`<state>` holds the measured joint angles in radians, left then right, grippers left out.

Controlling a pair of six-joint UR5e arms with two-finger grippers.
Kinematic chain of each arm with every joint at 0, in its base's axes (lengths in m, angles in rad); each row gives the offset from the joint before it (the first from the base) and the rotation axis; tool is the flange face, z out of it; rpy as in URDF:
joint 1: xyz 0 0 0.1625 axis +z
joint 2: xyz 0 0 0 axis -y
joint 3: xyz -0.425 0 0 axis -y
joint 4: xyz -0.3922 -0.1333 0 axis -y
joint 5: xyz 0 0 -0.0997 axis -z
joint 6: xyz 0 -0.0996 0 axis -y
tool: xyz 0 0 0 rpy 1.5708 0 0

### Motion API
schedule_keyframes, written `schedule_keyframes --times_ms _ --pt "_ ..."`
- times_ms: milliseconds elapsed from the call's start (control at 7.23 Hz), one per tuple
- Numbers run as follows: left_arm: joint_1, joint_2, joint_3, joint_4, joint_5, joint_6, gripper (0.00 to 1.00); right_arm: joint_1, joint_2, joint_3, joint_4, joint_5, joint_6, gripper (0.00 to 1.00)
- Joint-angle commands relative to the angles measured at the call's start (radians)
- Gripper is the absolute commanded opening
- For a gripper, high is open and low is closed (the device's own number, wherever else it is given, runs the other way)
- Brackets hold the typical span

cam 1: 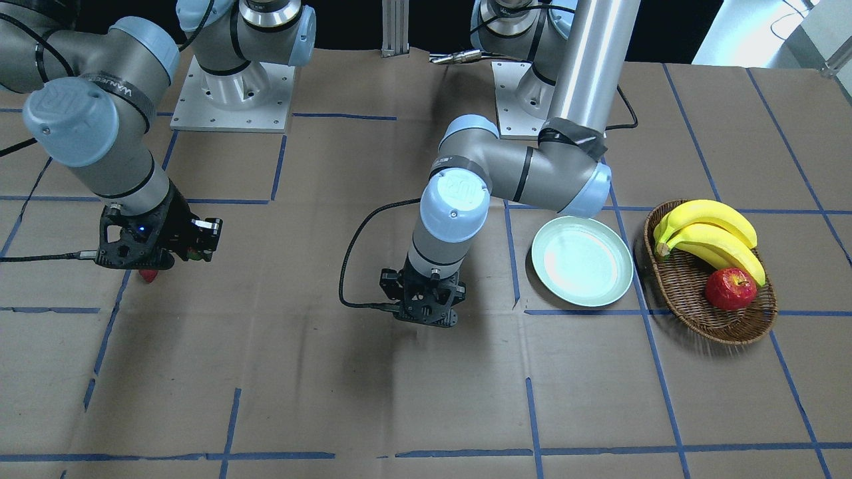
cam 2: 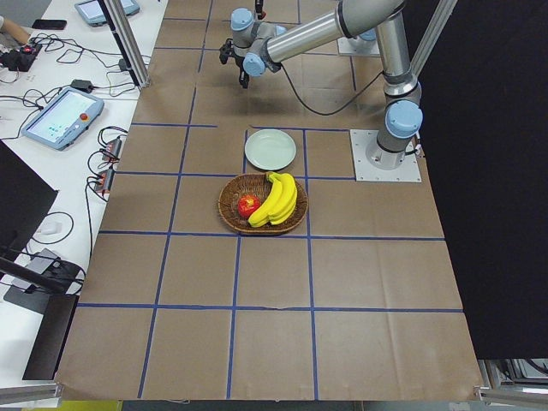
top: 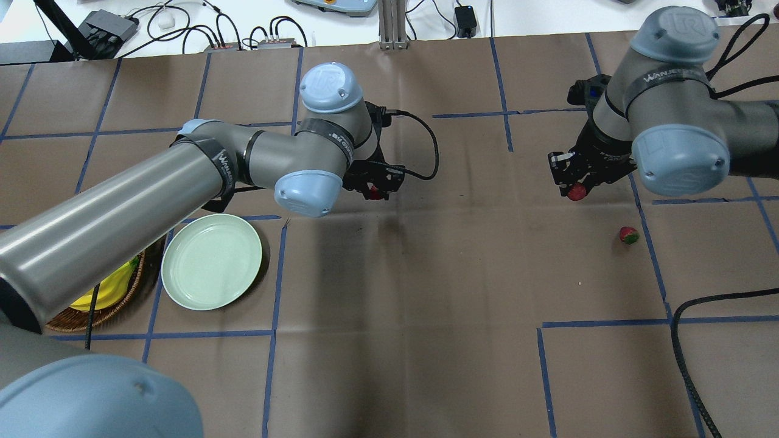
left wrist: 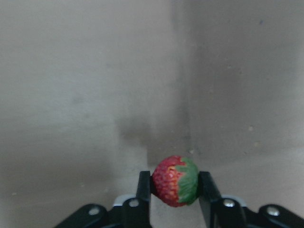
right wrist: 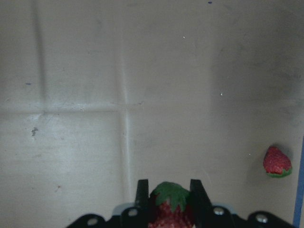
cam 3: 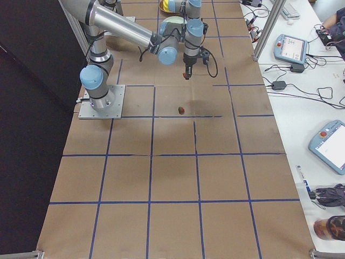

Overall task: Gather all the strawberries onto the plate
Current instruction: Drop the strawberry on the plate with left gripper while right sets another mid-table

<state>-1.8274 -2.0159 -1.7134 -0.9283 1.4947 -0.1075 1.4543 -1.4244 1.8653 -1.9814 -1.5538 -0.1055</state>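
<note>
We see one strawberry (left wrist: 175, 181) pinched between the two fingers of the left gripper (top: 375, 182). In the wrist view its red body is to the left and its green cap to the right, and it is held clear of the table (top: 426, 304) near the middle. A second strawberry (right wrist: 167, 208) sits clamped in the right gripper (top: 571, 173), green cap towards the wrist camera, likewise lifted off the paper on the robot's right. The third strawberry (top: 628, 235) lies loose on the table near the right gripper, a little closer to the robot and further out to the right. In the right wrist view it shows near the right edge, beside a blue tape line (right wrist: 300, 190). So each gripper is closed on a berry, and we find all three berries well apart from the plate (top: 211, 261). That pale green plate rests flat on the robot's left side of the table, nearer the robot than the left gripper, with the left arm's elbow above the table just beside it. Just beside the plate, further left, stands a brown wicker basket (cam 1: 692, 316) holding a bunch of bananas (cam 1: 712, 233) and a red apple (cam 1: 731, 289), the apple lying against the bananas. The table is covered in brown paper marked into squares with blue tape.
</note>
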Motion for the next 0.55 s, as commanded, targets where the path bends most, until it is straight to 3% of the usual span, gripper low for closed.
schedule_keyframes --times_ms 0,415 --pt "0.091 0.171 -0.140 -0.058 0.186 0.174 0.00 0.070 0.065 -0.072 0.000 0.003 0.024 0.04" --pt "0.271 0.307 -0.360 -0.009 0.213 0.490 0.00 0.344 0.233 -0.265 -0.001 0.012 0.334 0.04"
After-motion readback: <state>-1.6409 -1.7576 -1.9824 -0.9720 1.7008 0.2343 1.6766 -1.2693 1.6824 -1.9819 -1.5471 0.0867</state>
